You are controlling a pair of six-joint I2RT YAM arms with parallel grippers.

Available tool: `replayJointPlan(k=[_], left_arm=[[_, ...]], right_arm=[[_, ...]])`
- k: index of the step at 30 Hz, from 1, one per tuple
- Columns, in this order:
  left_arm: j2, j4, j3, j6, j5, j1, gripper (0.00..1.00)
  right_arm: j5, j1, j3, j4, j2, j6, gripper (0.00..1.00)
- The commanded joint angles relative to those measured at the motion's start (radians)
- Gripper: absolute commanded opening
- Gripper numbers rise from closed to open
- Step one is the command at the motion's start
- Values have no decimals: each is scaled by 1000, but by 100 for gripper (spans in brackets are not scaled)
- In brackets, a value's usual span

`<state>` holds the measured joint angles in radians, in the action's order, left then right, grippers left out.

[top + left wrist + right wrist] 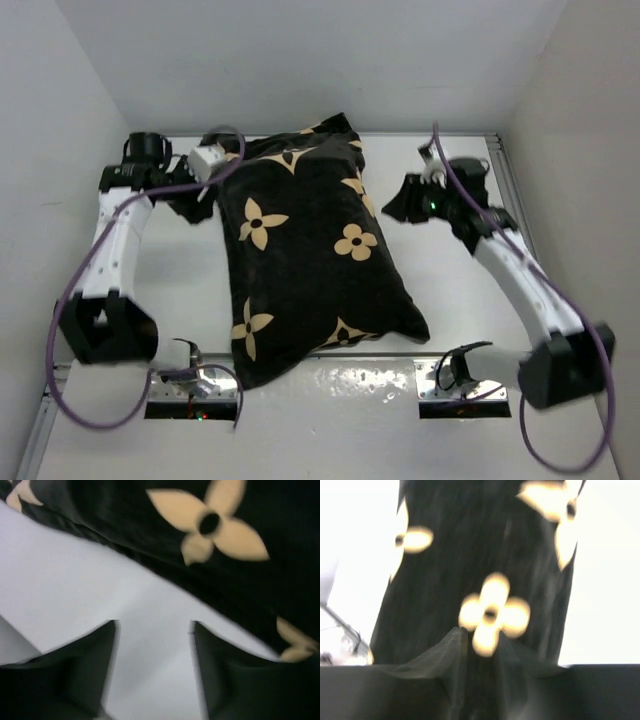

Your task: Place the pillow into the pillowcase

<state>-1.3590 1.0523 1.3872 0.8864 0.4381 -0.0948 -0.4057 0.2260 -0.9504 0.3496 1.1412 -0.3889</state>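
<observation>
My left claw point(154, 625) is released. Its two dark fingers point(90, 655) stand well apart, with only bare white table point(75, 590) between them and nothing in the grip. Just past the tips, the edge of the case point(150, 545) runs slantwise across my left wrist view: black cloth with a beige four-petal flower on it. From above, this claw point(197, 203) sits just beside the case's point(310, 260) left edge at the far end. I cannot tell whether it touches.

My right claw point(482, 640) is also released, though its gap is narrower. The fingers point(447, 655) hold nothing, and through the gap I see one beige flower on the case point(445, 580) beyond. That view is blurred. From above, this claw point(400, 207) is near the case's right edge, with a sliver of table point(330, 420) between them.

The case lies in the middle of the table, between my two arms, running from the far wall down to the near edge, tilted a little. It bulges, plump and full. The pillow itself is hidden from me. The only marks on the cloth are flowers and pointed stars. A purple cable point(70, 300) loops along my left arm.
</observation>
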Motion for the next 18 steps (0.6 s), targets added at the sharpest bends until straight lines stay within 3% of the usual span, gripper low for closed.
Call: replayJointPlan(k=[1, 3, 4, 5, 6, 7, 9, 11, 16, 17, 18], left_arm=[[-210, -210, 100, -275, 36, -31, 49], [-331, -267, 173, -384, 40, -58, 34], [-362, -288, 190, -412, 48, -69, 34], [-396, -335, 220, -458, 48, -75, 38], [-458, -365, 228, -480, 45, -89, 54], [-488, -389, 242, -494, 45, -91, 62], [-581, -440, 294, -536, 28, -89, 77], [-643, -468, 337, -552, 51, -83, 80], [-854, -476, 484, -560, 73, -17, 84], [-883, -466, 509, -567, 73, -10, 84], [-935, -460, 560, -567, 77, 12, 83]], right_arm=[[20, -46, -221, -153, 249, -117, 20], [66, -72, -304, -193, 428, -201, 27], [118, -80, -383, -205, 483, -235, 36], [134, -89, -414, -239, 587, -305, 45], [134, -105, -460, -267, 633, -336, 58], [96, -108, -482, -299, 675, -364, 72], [53, -96, -539, -372, 802, -409, 82], [3, -79, -571, -392, 879, -412, 92], [10, -10, -610, -402, 1069, -399, 94], [14, -2, -602, -408, 1083, -425, 92], [25, 6, -564, -420, 1097, -444, 81]])
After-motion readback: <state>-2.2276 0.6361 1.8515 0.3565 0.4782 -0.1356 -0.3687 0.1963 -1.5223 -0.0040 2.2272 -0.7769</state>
